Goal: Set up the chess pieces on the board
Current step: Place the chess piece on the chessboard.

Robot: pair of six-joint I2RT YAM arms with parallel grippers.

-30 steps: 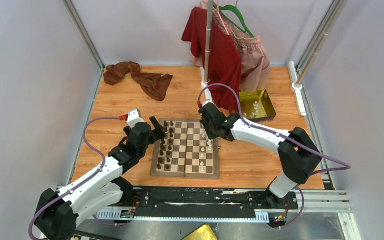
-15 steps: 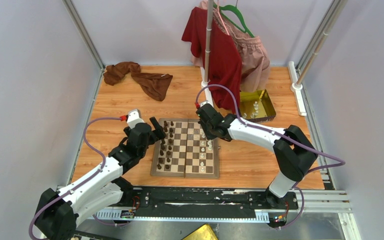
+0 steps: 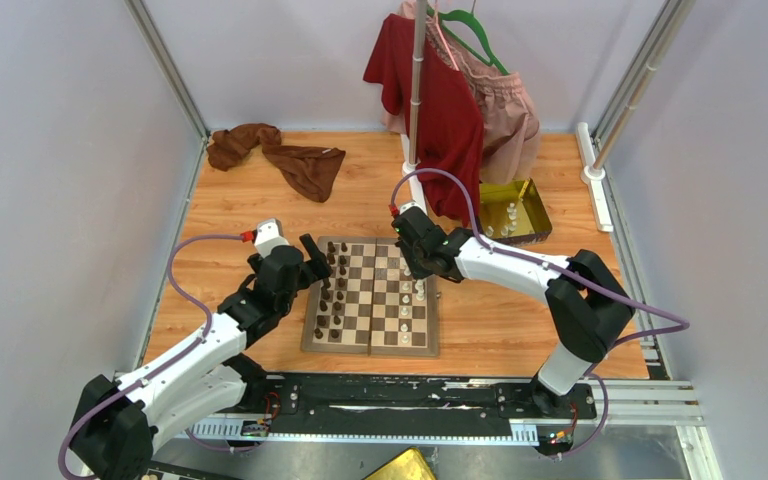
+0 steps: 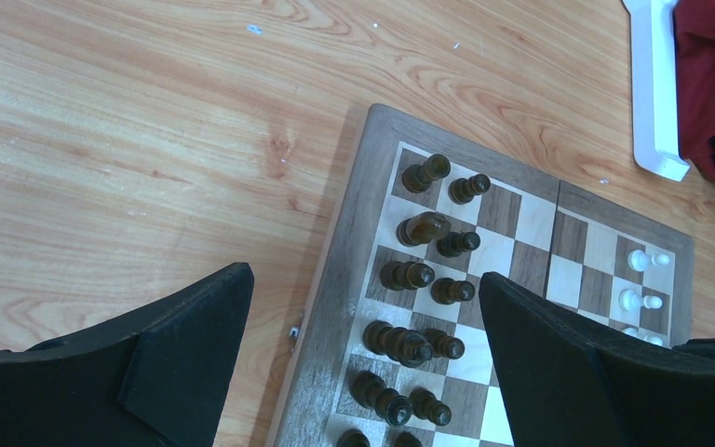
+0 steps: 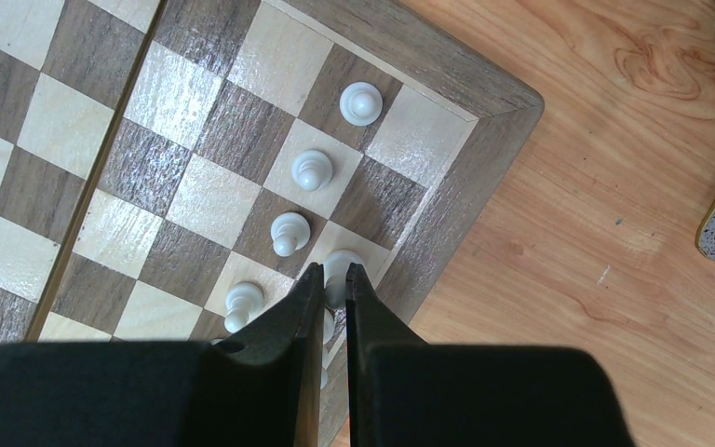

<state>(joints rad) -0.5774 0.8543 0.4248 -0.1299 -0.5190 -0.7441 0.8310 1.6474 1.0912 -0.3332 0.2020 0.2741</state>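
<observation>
The board (image 3: 370, 345) lies mid-table. Dark brown pieces (image 3: 332, 295) stand in two columns on its left side and also show in the left wrist view (image 4: 419, 275). White pieces (image 3: 407, 305) stand on its right side. My left gripper (image 3: 318, 255) is open and empty, its jaws wide over the board's left edge (image 4: 363, 279). My right gripper (image 3: 415, 270) is at the board's far right. In the right wrist view it (image 5: 333, 272) is shut on a white piece (image 5: 340, 261) over an edge-row square, beside a row of white pawns (image 5: 314, 169). I cannot tell whether the piece touches the board.
A gold tray (image 3: 532, 200) holding a few white pieces stands right of the board, behind my right arm. A white pole base with red and pink garments (image 3: 450, 100) stands behind the board. A brown cloth (image 3: 290, 155) lies at the far left.
My right gripper has barely moved. The left arm has not moved.
</observation>
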